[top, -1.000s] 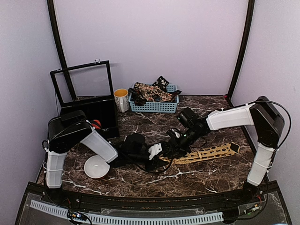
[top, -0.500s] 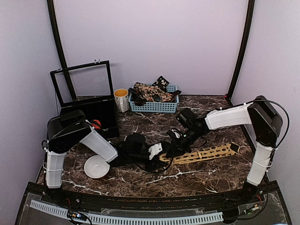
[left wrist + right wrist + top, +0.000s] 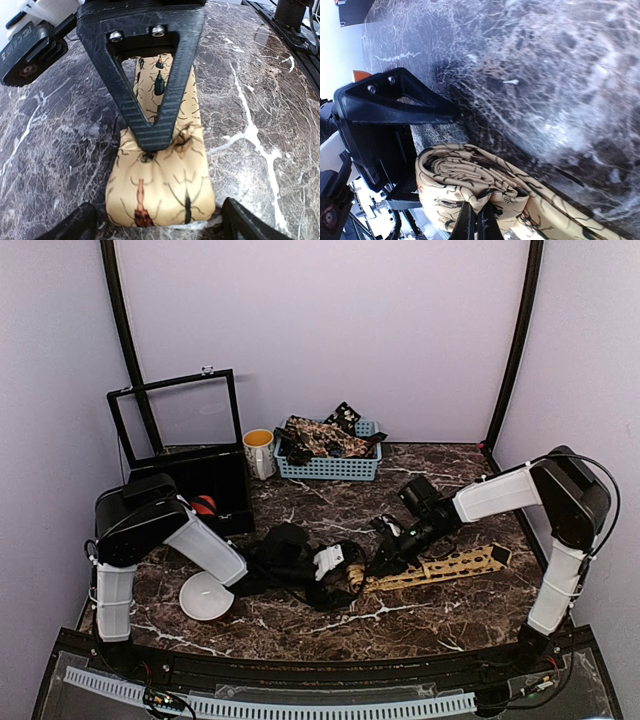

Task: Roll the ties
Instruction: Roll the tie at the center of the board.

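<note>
Thing: mustard-tan insect-print fabric necktie (image 3: 160, 195), one end coiled between both arms, the rest flat on the dark marble tabletop (image 3: 300, 625).
Left gripper (image 3: 157, 226): jaws apart, flanking the coil.
Right gripper (image 3: 478, 222): jaws together, pinching the coil's layers.
Risk: the thin pinch may slip, so the springy coil unrolls.

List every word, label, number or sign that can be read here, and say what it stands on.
No text can be read.
Black bracket, upper left of the left wrist view: raised letters, too blurred and slanted to read.
Mustard tie: insect prints only, no words.
Mug and basket: no lettering shows.
</note>
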`<state>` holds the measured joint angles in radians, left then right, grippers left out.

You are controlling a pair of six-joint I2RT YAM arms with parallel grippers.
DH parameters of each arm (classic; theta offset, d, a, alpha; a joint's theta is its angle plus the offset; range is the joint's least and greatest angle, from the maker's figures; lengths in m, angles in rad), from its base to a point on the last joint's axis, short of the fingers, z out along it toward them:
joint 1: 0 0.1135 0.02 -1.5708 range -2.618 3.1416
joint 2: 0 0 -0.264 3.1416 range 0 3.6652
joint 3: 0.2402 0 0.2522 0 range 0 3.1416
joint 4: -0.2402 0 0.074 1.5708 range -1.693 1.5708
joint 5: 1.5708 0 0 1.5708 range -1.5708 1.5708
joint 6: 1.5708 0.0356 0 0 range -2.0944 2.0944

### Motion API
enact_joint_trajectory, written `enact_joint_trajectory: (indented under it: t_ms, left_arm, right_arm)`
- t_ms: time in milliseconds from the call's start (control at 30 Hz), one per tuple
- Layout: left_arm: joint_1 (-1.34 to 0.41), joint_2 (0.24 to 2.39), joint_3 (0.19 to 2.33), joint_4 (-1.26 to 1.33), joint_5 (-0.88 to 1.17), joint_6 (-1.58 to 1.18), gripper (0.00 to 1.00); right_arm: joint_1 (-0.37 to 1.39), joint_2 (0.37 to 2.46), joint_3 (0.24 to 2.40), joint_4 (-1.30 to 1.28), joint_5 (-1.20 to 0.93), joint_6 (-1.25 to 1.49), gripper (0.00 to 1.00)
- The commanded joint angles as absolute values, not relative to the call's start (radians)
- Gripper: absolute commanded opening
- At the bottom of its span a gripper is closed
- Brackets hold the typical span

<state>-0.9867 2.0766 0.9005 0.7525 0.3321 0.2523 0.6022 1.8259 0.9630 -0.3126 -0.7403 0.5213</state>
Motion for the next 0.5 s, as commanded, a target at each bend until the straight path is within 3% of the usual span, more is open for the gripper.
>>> enact_joint_trajectory:
  t_ms: [0,267,467]
  left_arm:
    - [-0.998,2.098,0.926,0.781,0.351,0.225,0.96]
    - [-1.019,2.232,1.055,0.793,0.336,0.164,0.96]
    - [-1.032,2.264,1.081,0.730,0.319,0.168,0.79]
  right_arm:
    - [0.576,1.814,0.903,-0.279,-0.720,0.490,0.00]
    - [0.558,1.809,0.888,-0.239,-0.756,0.486,0.00]
    - [0.558,1.798,0.881,-0.200,-0.779,0.525,0.00]
